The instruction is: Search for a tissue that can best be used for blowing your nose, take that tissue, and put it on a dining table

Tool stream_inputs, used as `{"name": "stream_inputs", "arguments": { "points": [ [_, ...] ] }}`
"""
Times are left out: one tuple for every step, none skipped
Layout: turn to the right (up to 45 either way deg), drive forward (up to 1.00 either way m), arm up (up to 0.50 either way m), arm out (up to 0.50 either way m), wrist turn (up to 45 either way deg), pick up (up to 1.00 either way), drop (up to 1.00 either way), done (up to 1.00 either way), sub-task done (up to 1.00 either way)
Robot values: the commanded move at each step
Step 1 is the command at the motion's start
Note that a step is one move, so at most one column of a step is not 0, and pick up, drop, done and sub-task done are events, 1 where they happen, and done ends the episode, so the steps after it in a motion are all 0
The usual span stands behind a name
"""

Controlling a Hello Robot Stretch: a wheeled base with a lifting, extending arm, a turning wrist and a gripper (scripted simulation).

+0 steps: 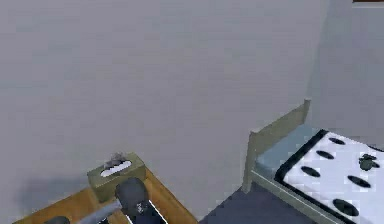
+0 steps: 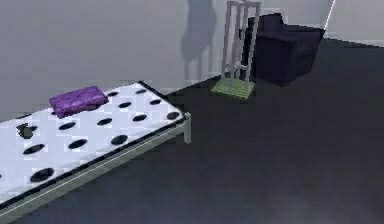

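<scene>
Here, a tan tissue box (image 1: 118,172) with white tissue at its top sits by the grey wall (image 1: 150,70), left of the spotted bed (image 1: 330,165); where it lies relative to the gripper's jaws, and how they stand, cannot be told

A plain grey wall (image 1: 150,70) is recorded in the forward view, with a pale-framed bed (image 1: 335,165) under a white, black-spotted cover set against it. In the arm side view a purple folded item (image 2: 78,100) is seen on that cover; the floor (image 2: 300,150) is noted as dark, and a tall pale rack (image 2: 238,55) is placed just beside a dark armchair (image 2: 285,50).
</scene>
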Motion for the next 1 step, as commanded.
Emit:
{"name": "stream_inputs", "arguments": {
  "points": [
    [-45.0, 0.0, 0.0, 0.0, 0.0, 0.0, 0.0, 0.0, 0.0]
  ]
}}
